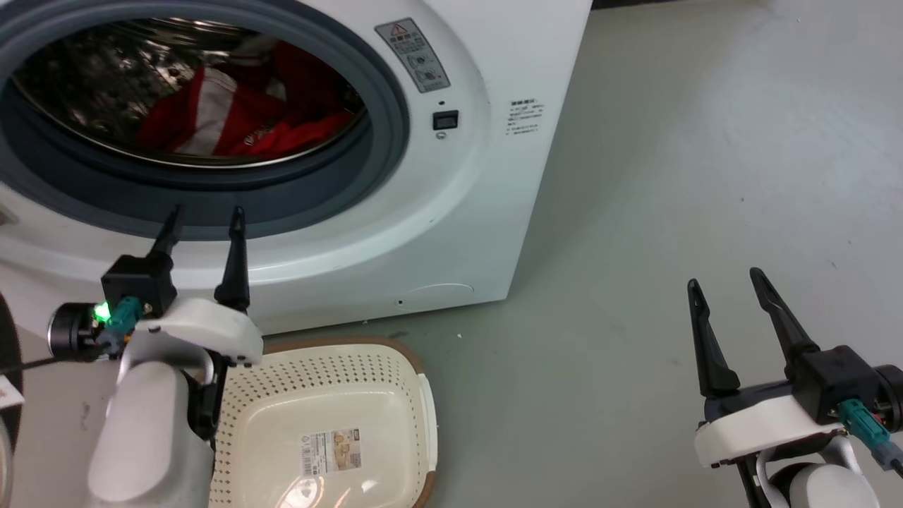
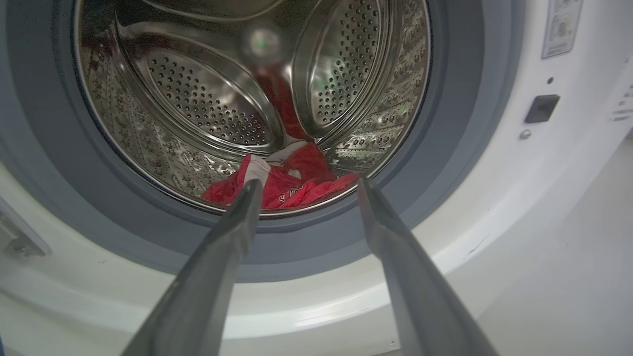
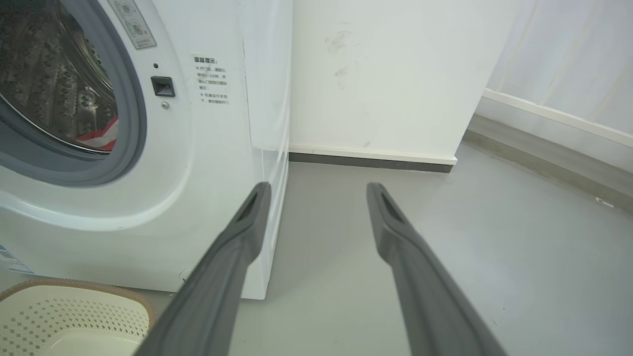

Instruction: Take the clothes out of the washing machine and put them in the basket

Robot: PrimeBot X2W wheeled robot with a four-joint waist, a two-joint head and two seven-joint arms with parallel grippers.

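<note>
Nearest the camera, the left gripper (image 1: 205, 215) is hanging by the far left corner of the basket (image 1: 319, 368), its two dark fingers standing apart with nothing between them. Their tips are pointing at the lower part of the grey rim (image 1: 384, 134) of the washing machine (image 1: 480, 176). Over on the other side, the right gripper (image 1: 725, 279) is hovering over the bare grey floor (image 1: 705, 141), well apart from both the basket and the machine. Its fingers are likewise spread and holding nothing.

The basket is sitting on the floor just in front of the machine's lower front panel. Its brown rim is lying close to the panel, and a paper label (image 1: 331, 451) is showing on its cream bottom.

Beyond the basket, the machine's round opening is facing the robot. In the left wrist view the spread fingers are framing the bottom of that opening. Inside, the clothes (image 1: 233, 116) are lying bunched at the bottom of the steel drum (image 1: 92, 77), red with white panels, close behind the front lip. Neither gripper is touching them. A warning sticker (image 1: 413, 55) is sitting on the white front, up and to the right of the opening.

Farthest off, in the right wrist view, a white wall (image 3: 385, 74) with a dark skirting strip is standing behind the machine.
</note>
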